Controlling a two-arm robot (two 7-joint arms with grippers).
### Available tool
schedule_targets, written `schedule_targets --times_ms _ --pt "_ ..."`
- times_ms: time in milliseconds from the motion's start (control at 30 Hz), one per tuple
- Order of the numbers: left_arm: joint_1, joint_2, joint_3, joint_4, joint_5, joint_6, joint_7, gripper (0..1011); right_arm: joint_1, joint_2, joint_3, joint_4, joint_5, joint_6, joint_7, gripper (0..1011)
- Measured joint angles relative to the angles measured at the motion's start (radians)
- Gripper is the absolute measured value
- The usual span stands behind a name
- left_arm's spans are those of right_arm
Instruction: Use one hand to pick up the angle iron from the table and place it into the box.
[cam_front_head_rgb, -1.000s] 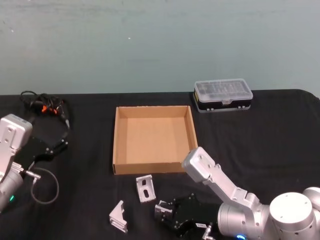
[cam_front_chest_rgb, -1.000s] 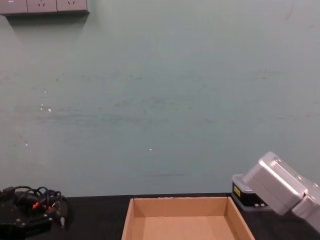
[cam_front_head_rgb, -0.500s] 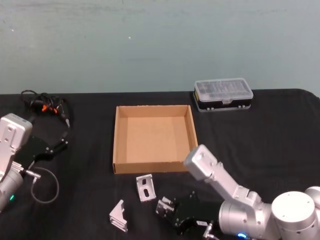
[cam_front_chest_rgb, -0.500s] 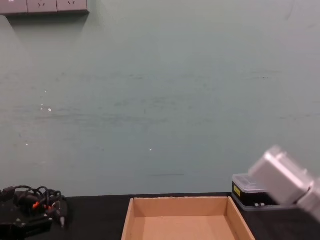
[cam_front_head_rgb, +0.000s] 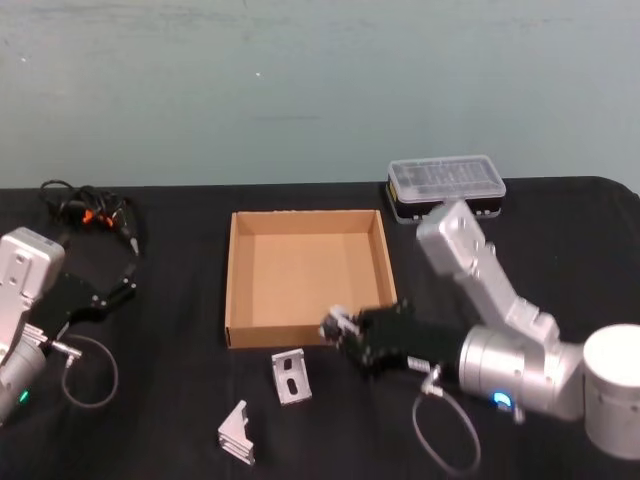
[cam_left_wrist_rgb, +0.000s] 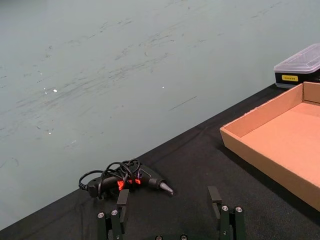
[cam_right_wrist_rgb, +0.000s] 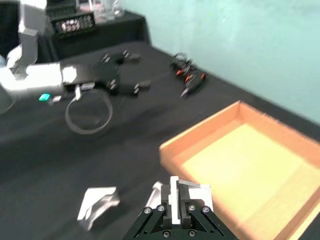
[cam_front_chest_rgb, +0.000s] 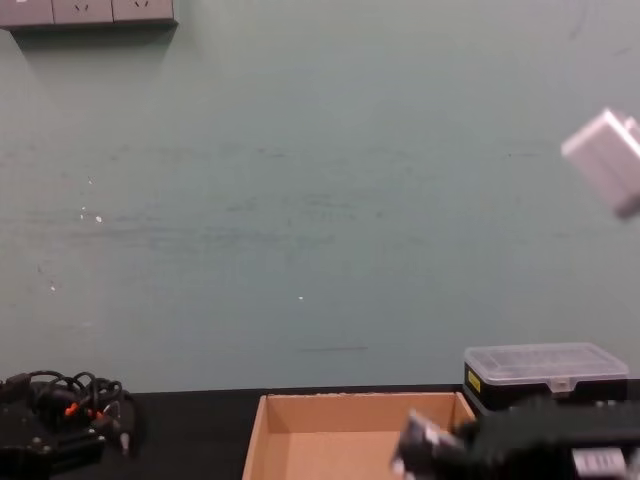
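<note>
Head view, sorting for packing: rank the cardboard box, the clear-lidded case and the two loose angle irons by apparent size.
1. cardboard box
2. clear-lidded case
3. angle iron by the box and the nearer angle iron: about alike, unranked

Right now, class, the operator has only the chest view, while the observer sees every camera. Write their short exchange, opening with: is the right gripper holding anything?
Observer: Yes. The right gripper is shut on a metal bracket.
Operator: Are more brackets waiting?
Observer: Two lie on the table in front of the box: the bracket by the box and the bracket nearest the robot.
Operator: And the left gripper?
Observer: The left gripper is parked open at the table's left.
</note>
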Motion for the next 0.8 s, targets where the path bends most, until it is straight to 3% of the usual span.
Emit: schedule_targets --times_ms 167,367,633,800 --pt "0.0 0.0 0.0 0.0 0.0 0.0 0.0 1000 0.073 -0.033 0.003 0.051 0.008 0.002 -0.01 101" --pt "0.0 0.0 0.0 0.0 0.0 0.0 0.0 1000 0.195 -0.105 -0.007 0.177 -0.002 0.001 -0.038 101" --pt "0.0 0.0 0.0 0.0 0.0 0.0 0.0 1000 0.312 -0.195 -0.034 0.354 -0.044 0.009 -0.074 101" --pt "0.0 0.0 0.0 0.0 0.0 0.0 0.0 1000 0.383 -0.248 -0.08 0.481 -0.103 0.024 -0.077 101"
